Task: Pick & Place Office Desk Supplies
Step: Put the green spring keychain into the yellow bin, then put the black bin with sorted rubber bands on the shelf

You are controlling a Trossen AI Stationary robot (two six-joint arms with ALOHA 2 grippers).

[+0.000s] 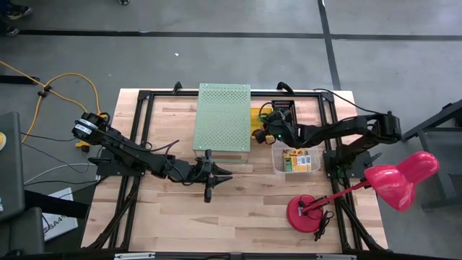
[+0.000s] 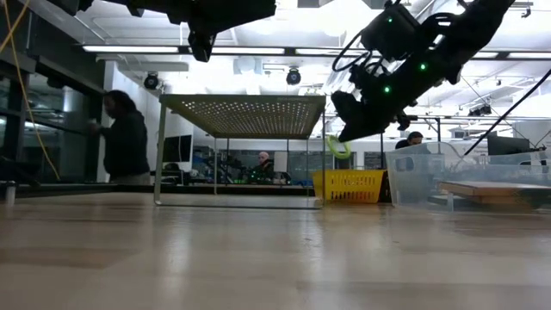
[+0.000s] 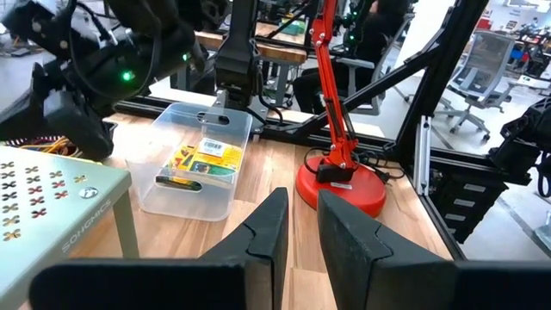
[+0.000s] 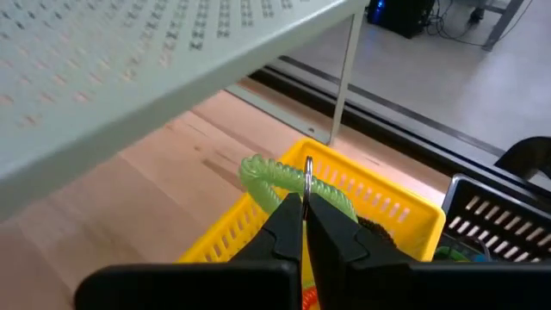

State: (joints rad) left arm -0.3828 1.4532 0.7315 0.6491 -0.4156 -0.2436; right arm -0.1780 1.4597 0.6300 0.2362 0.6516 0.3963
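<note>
My right gripper (image 4: 303,200) is clamped on the green elastic band loop (image 4: 269,178), hanging above the yellow basket (image 4: 392,207) beside the perforated shelf (image 1: 222,118). My left gripper (image 3: 297,220) waits slightly parted and empty over the table (image 1: 245,206); a crayon box (image 3: 207,158) lies in the clear bin (image 3: 172,196).

A pale-green perforated shelf (image 1: 223,118) stands at the table's (image 1: 238,209) far middle, a yellow basket (image 4: 379,211) beside it. A clear bin (image 1: 277,162) sits near a pink lamp (image 1: 401,177) with red base (image 1: 307,211).
</note>
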